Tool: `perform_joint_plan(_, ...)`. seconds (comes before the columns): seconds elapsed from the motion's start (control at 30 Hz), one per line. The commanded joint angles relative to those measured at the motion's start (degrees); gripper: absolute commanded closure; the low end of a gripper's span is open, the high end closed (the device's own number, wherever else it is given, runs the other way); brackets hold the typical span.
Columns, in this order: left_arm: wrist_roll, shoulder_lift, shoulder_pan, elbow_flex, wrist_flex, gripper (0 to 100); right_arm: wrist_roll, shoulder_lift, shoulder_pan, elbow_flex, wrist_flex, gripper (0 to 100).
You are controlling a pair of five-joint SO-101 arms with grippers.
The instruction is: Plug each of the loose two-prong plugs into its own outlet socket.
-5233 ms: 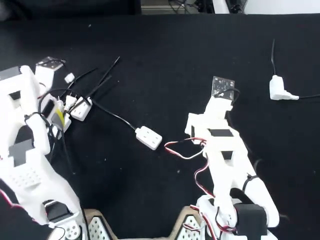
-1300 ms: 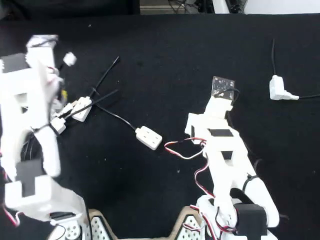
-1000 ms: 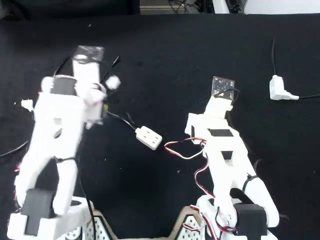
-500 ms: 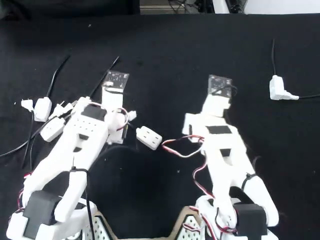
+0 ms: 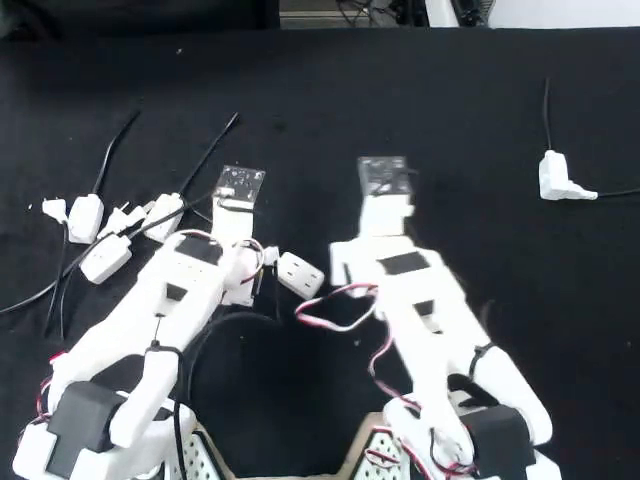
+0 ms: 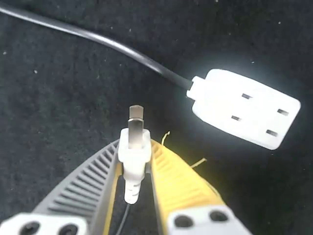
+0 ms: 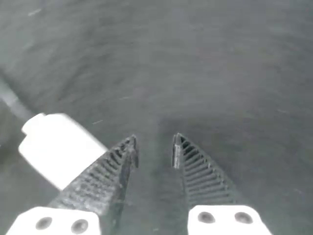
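My left gripper (image 6: 134,147) is shut on a white two-prong plug (image 6: 133,156), whose prongs (image 6: 136,117) stick out past the fingertips. Just beyond the prongs a white outlet socket (image 6: 244,107) lies on the black cloth with its slots facing up and its black cable (image 6: 98,41) running away. In the high view this socket (image 5: 298,273) lies between the two arms, and the left arm (image 5: 190,280) holds the plug (image 5: 258,262) close beside it. My right gripper (image 7: 154,147) is open just above the cloth, with the socket (image 7: 58,147) right next to one finger.
Several more white plugs and sockets with black cables lie at the far left (image 5: 105,258), (image 5: 85,215), (image 5: 165,212). A white adapter (image 5: 560,178) with a cable sits at the far right. The right arm (image 5: 410,280) stands close to the left arm.
The left arm carried the plug from the cluster at the far left to the middle socket. In the last half second the right arm swung left towards that socket.
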Motion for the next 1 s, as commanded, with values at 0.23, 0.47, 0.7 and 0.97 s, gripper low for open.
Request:
perform_joint_plan(0.23, 0.18, -2.29, -1.10, -2.86, 5.71, 80, 4.31, -6.64, -5.10, -7.52, 12.13, 87.8)
perform_joint_plan(0.47, -6.15, -2.37, -16.66, -21.85, 30.77, 78, 3.78, -9.89, -10.02, -5.93, 9.76, 87.8)
perform_joint_plan(0.7, -18.73, -2.02, -44.44, -23.96, 33.14, 78, -3.69, -5.23, -25.14, -7.16, 3.16, 87.8)
perform_joint_plan(0.97, -16.18, -2.29, -48.40, -8.13, 20.31, 78, -12.31, 11.47, -29.63, -12.53, -10.99, 87.8)
